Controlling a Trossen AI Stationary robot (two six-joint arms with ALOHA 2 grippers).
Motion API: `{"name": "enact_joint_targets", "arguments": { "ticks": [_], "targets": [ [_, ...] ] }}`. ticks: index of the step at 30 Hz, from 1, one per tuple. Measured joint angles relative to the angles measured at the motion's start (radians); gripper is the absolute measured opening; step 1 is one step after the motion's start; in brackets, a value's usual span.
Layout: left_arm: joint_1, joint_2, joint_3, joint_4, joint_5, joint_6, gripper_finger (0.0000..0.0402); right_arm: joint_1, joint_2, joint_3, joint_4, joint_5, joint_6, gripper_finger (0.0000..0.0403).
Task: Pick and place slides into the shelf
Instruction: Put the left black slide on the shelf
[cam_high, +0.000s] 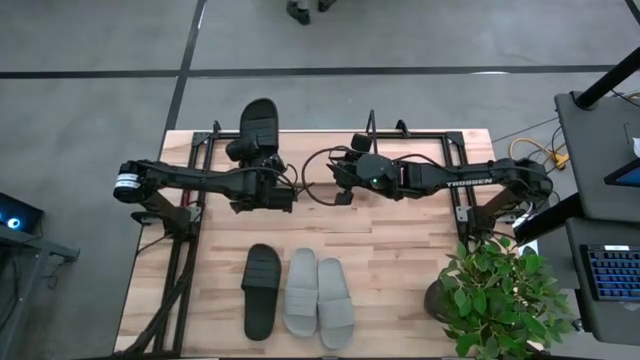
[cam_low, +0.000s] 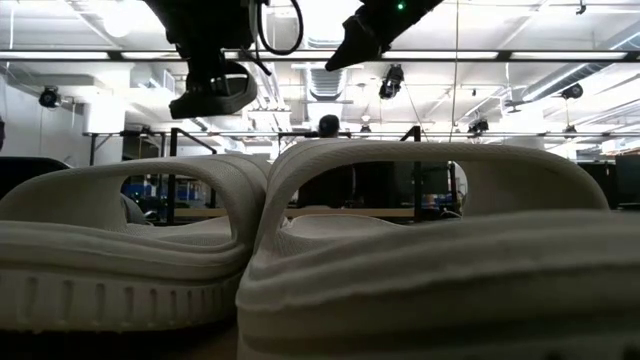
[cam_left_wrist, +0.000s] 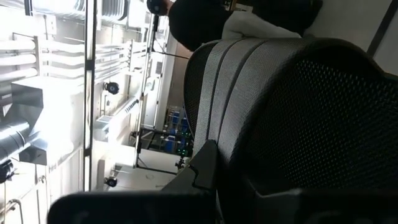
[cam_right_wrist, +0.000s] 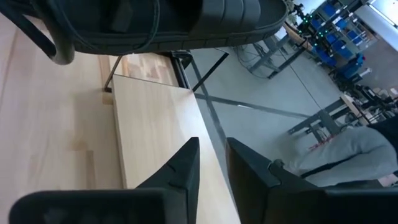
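Note:
A black slide (cam_high: 260, 122) hangs in the air over the far left of the shelf (cam_high: 432, 138), a black wire frame with a light board (cam_right_wrist: 155, 124). My left gripper (cam_high: 254, 152) is shut on it. In the low view the slide (cam_low: 214, 95) shows below that gripper. My right gripper (cam_right_wrist: 211, 163) hovers above the shelf's middle. Its fingers are a narrow gap apart, with nothing between them. Another black slide (cam_high: 262, 290) and two light grey slides (cam_high: 300, 290) (cam_high: 336, 302) lie sole down, side by side, near the table's front edge. My left gripper holds the black slide by its near end (cam_high: 256, 145); the gripper's own body hides the exact part. The fingers come level from the near side, and one finger (cam_left_wrist: 205, 165) shows beside the slide's dark ribbed surface (cam_left_wrist: 249, 106). The slide is lifted clear and reaches past the table's far edge.
A potted plant (cam_high: 500, 300) stands at the table's near right corner. The shelf's upright end loops (cam_high: 200, 150) (cam_high: 460, 150) rise at both ends. Bare tabletop (cam_high: 400, 260) lies between the shelf and the three slides. A person (cam_right_wrist: 354, 149) sits beyond the table.

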Motion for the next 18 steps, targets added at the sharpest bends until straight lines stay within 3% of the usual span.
{"name": "enact_joint_targets", "arguments": {
  "ticks": [8,14,18],
  "targets": [
    [0.0,0.0,0.012,0.001,0.009,0.052,0.0,0.0,0.0,0.0,-0.006,0.0,0.017,0.0076],
    [0.0,-0.002,0.049,0.062,0.071,0.212,0.0,-0.001,0.0,0.0,-0.007,0.0,0.014,0.0079],
    [0.006,-0.011,0.077,0.171,0.178,0.398,0.0,-0.001,0.0,0.0,-0.007,0.0,0.012,0.0074]
  ]
}}
